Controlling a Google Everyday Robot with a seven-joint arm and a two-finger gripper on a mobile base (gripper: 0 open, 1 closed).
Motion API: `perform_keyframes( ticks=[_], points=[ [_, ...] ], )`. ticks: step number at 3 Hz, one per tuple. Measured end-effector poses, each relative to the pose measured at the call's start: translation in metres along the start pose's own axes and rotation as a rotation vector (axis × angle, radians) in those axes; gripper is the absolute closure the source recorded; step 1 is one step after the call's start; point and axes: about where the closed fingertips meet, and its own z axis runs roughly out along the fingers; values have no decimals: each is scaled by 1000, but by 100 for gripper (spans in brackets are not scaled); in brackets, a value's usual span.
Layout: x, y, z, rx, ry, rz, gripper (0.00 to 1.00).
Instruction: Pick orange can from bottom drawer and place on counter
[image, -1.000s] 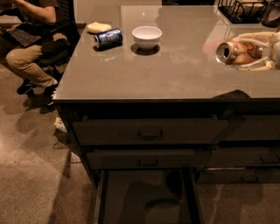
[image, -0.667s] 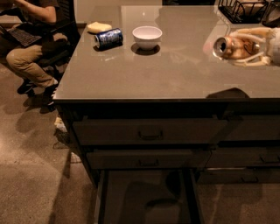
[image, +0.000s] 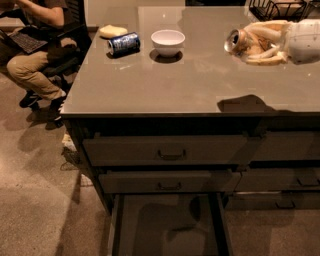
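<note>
The orange can (image: 236, 40) is held in the gripper (image: 252, 45) at the upper right of the frame. The fingers are closed around the can. The can is tipped on its side, with its silver end turned to the left. It is seen over the counter (image: 165, 85), and a dark shadow (image: 245, 104) is cast on the counter nearer the front edge. So the can is judged to be up in the air and not yet set down.

The bottom drawer (image: 165, 225) is pulled open at the bottom middle of the frame. No can is seen on the part of its floor that shows. So the picking part is judged to be done, and the placing part is in hand.

For the next move, the can is to be brought down onto a bare bit of the counter. Then the fingers are to be opened. Care is needed, because a can on its side can roll. The white bowl (image: 167, 42) and the blue can (image: 123, 43) are found well apart from it, at the upper left of the counter.
</note>
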Motion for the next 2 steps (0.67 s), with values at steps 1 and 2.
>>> perform_keyframes(
  ticks=[1,2],
  points=[
    [10,5,23,-33,-1,158,100],
    [23,15,46,-81,7,296,100]
  ],
)
